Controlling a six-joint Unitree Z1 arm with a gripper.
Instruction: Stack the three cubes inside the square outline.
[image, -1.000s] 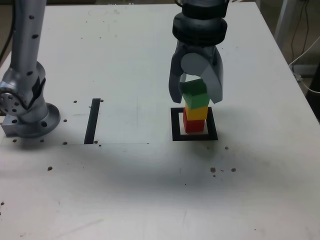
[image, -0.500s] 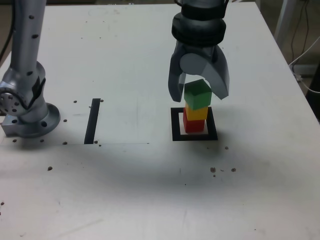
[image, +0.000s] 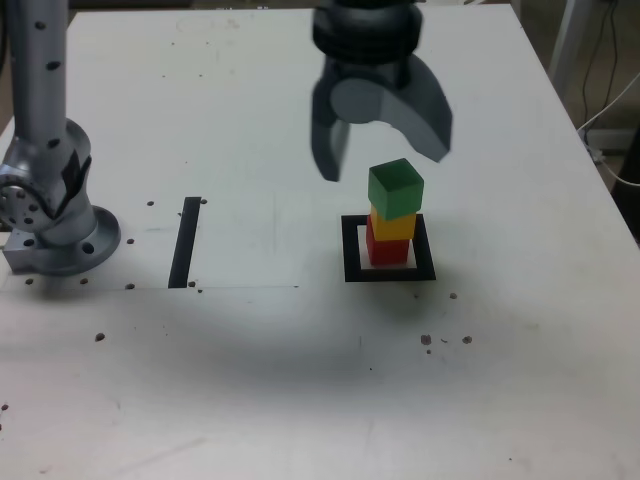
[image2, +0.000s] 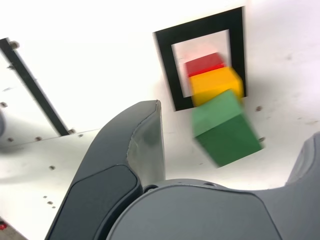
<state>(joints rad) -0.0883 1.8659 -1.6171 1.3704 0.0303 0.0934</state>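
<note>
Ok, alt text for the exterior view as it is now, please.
Green cube atop yellow cube atop red cube, stacked inside a black square outline on a white table. The open gripper hangs above, holding nothing; a black strip lies toward the view's left.

The table (image: 240, 380) is white, speckled with brown and dark spots. Left of centre in the exterior view, a straight strip (image: 185, 242) is plain black. The square outline (image: 353, 268) is flat black around a white centre. The red cube (image: 388, 251), the yellow cube (image: 394, 228) and the green cube (image: 395, 189) are each one solid, plain colour. The gripper (image: 382, 166) is grey.
</note>
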